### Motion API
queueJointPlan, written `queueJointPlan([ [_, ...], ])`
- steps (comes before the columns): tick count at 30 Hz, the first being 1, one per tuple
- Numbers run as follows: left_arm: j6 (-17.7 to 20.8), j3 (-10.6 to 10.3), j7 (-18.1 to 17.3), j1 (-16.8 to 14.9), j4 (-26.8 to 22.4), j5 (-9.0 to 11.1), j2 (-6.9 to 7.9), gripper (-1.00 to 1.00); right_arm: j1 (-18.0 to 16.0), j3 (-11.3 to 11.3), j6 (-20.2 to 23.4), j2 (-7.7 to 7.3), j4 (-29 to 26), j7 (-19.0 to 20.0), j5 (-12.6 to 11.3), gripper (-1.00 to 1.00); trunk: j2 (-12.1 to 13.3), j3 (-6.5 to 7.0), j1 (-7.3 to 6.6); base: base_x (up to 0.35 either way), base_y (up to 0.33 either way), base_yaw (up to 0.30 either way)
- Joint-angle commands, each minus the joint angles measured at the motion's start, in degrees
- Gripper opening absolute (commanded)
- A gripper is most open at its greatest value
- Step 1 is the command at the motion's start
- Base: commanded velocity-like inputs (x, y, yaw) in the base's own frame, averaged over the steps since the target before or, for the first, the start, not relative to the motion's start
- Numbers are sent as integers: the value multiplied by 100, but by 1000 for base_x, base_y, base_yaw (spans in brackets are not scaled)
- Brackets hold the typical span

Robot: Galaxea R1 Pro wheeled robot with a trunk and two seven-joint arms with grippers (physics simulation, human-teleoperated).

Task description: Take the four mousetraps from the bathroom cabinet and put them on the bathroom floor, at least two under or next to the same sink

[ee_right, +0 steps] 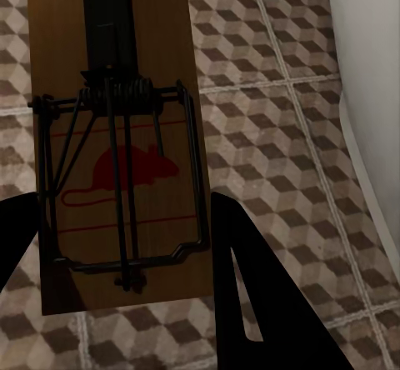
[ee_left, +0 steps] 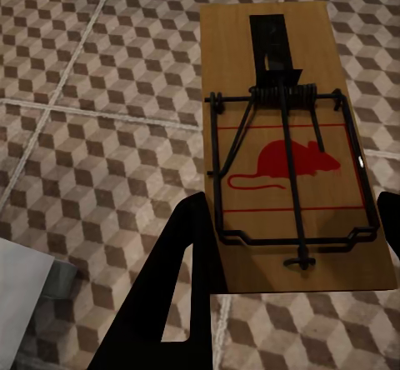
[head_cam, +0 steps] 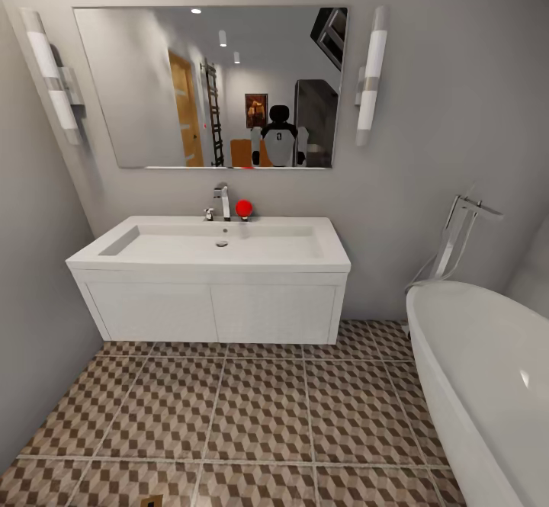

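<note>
Two mousetraps are in hand, one per arm. In the left wrist view the left gripper has its dark jaws closed on the sides of a mousetrap, a brown board with a black spring bar and a red mouse print, held above the bathroom floor. In the right wrist view the right gripper clamps a second mousetrap the same way over the cube-patterned tiles, with the white bathtub near. From the head view, the bathroom sink sits on its white wall-hung vanity, with a chrome tap, a red ball beside it, and a mirror above.
</note>
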Motion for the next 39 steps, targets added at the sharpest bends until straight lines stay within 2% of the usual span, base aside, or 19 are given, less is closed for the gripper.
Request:
queueJointPlan([
  [1,-21,-48,50,-7,16,-7,-3,-100,-4,49,-13,0,0,-23,-34,-100,-3,-6,0,0,0,0],
  [39,-21,-48,50,-7,16,-7,5,-100,-4,49,-16,0,0,-23,-34,-100,-3,-6,0,0,0,0],
])
